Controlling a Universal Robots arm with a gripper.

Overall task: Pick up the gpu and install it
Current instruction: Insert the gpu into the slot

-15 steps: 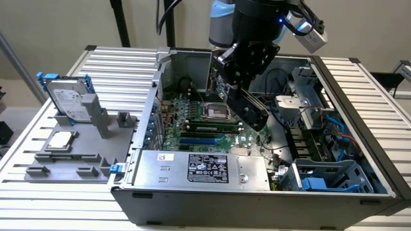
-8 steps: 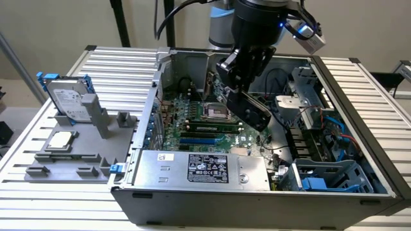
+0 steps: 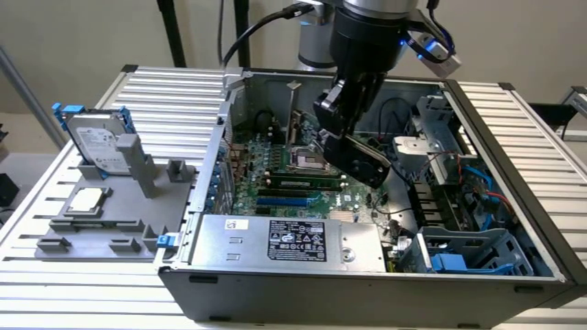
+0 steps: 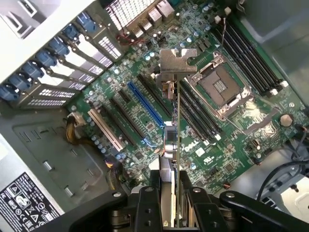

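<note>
Wrist view, jaws part-closed, gripping gpu (image 4: 173, 140)

Matt black gpu (image 3: 363, 161), shiny metal bracket (image 4: 177, 61)

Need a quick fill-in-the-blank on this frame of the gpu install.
1. The gripper is ___ on the gpu.
2. The gpu hangs above the motherboard, whose long slot is coloured ___.
3. The hard drive stands at the exterior view's ___, outside the case.
Missing words: shut; blue; left.
</note>
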